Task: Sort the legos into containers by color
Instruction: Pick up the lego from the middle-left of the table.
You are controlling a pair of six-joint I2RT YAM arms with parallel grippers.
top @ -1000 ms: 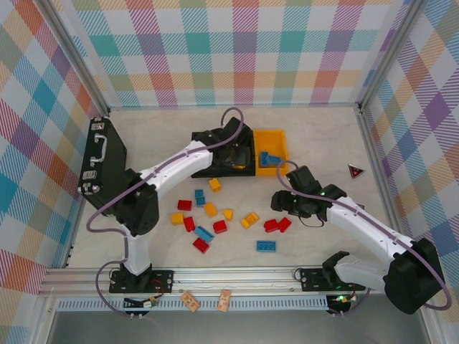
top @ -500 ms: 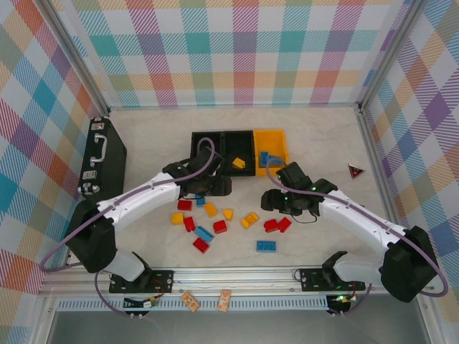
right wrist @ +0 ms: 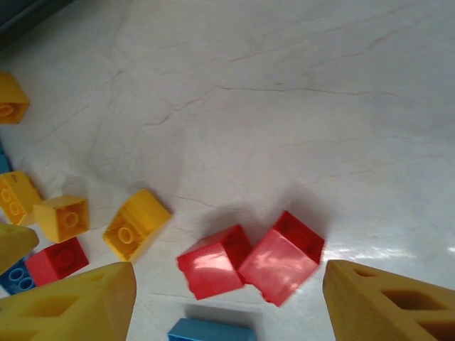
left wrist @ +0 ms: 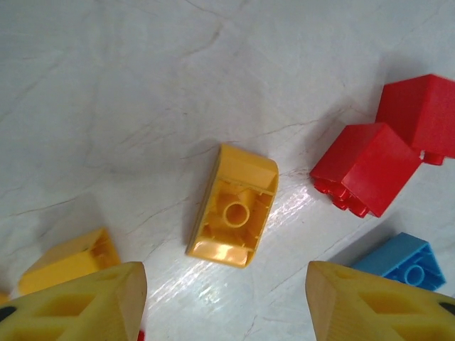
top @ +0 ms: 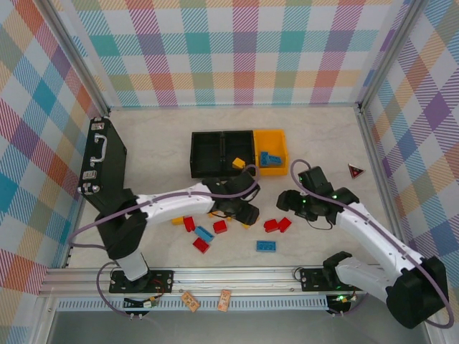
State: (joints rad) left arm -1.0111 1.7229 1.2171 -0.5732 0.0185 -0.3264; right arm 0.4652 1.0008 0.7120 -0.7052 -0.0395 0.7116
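The legos are chunky little glossy bricks in red, yellow-orange and blue. Most of them are loose on the pale marbled counter, around the middle of the top view.

The containers sit at 12 o'clock from that pile. They're three open bins joined in a row, two black plus an orange-yellow one at the 3 o'clock end. One yellow piece lies in the middle black bin and a blue piece in the orange one.

The left end effector is low over the 3 o'clock side of the pile. In its wrist view the left end effector is spread wide with nothing in it. An upside-down yellow brick lies on the counter at 12 o'clock from the gap, so you can see its hollow underside with a round tube in it. Two tipped red bricks are at 2 o'clock with studs poking out along their lower edges. A blue brick sits just beside one fingertip.

The right end effector is also wide and empty. Its wrist view shows the right end effector with a red pair touching each other on the counter. A few yellow ones are off toward 9 o'clock.

A black briefcase lies at the 9 o'clock edge of the counter. A small red-and-black triangle is over at 3 o'clock.
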